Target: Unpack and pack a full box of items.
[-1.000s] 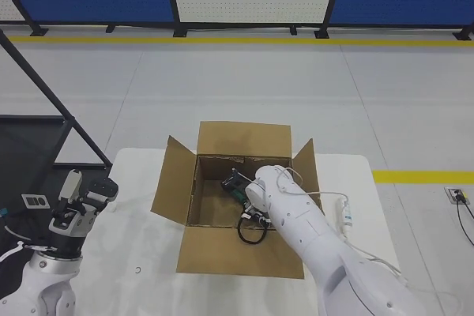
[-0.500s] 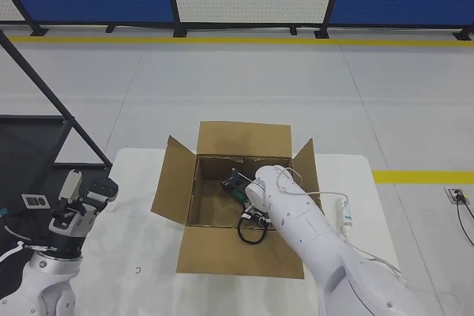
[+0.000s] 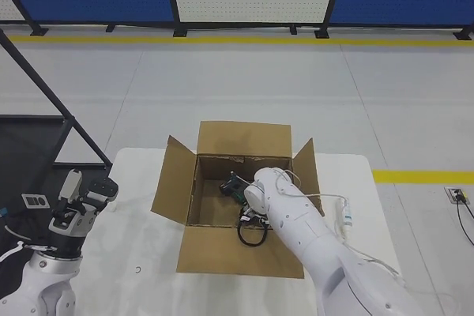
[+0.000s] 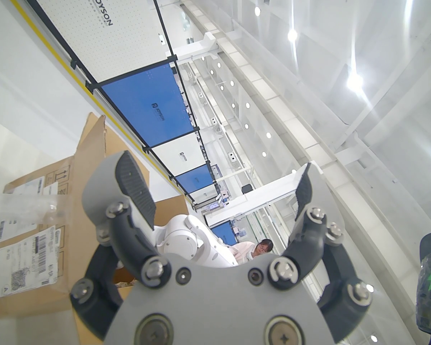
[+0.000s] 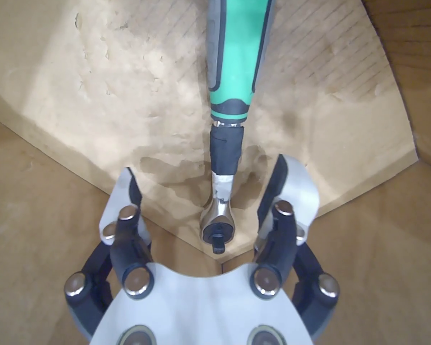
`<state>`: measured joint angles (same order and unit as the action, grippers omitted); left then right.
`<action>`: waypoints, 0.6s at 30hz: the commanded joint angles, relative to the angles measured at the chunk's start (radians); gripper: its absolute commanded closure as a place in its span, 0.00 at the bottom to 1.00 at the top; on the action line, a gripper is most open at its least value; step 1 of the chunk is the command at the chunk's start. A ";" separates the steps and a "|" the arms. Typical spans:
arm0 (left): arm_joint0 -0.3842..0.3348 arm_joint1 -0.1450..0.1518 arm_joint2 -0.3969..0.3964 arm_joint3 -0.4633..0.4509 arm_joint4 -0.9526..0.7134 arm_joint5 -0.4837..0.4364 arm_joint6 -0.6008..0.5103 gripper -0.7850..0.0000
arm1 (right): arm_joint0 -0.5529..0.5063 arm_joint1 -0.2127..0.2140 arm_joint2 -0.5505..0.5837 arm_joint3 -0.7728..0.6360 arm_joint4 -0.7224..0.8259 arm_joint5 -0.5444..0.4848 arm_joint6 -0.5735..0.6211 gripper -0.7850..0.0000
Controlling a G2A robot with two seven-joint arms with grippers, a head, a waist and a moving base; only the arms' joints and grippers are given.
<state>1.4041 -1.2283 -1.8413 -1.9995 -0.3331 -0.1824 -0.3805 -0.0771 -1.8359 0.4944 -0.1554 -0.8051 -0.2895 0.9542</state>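
Box: stood open on the table [image 3: 142, 237], its near wall [image 3: 237, 254] facing the robot and all four flaps folded outward.
Left gripper [image 4: 217, 166]: held up off the table's left side, well apart from the box, jaws spread wide with nothing between them.
Right gripper [image 5: 206, 172]: down inside the box, jaws wide apart and holding nothing, one pad on each side of the ratchet's metal neck but not touching it.
Ratchet wrench [image 5: 240, 37]: lay flat on the cardboard floor, its chrome head [image 5: 215, 224] nearest the wrist, then a black-wrapped neck, then the green handle running away toward the far wall.
Step in hand: most likely picking the wrench out to unpack it.
How to do it well: lower until the pads sit level with the neck, keep it centred between them, then close firmly; the long handle would probably droop from a grip this close to the head, so lift slowly and straight up to clear the walls and flaps.
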 commanded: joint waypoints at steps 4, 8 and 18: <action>0.003 0.000 0.003 -0.004 0.008 0.002 -0.002 0.00 | -0.014 0.005 0.003 -0.007 -0.006 0.037 -0.067 0.00; 0.015 0.001 0.007 -0.012 0.019 0.002 0.006 0.00 | -0.016 0.016 0.011 -0.018 -0.011 0.042 -0.119 0.00; 0.050 0.000 0.002 -0.026 0.024 -0.014 0.043 0.00 | -0.018 0.041 0.022 -0.026 -0.030 -0.013 -0.125 0.32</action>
<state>1.4517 -1.2277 -1.8388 -2.0245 -0.3077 -0.1948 -0.3434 -0.0939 -1.7963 0.5171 -0.1796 -0.8308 -0.2976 0.8262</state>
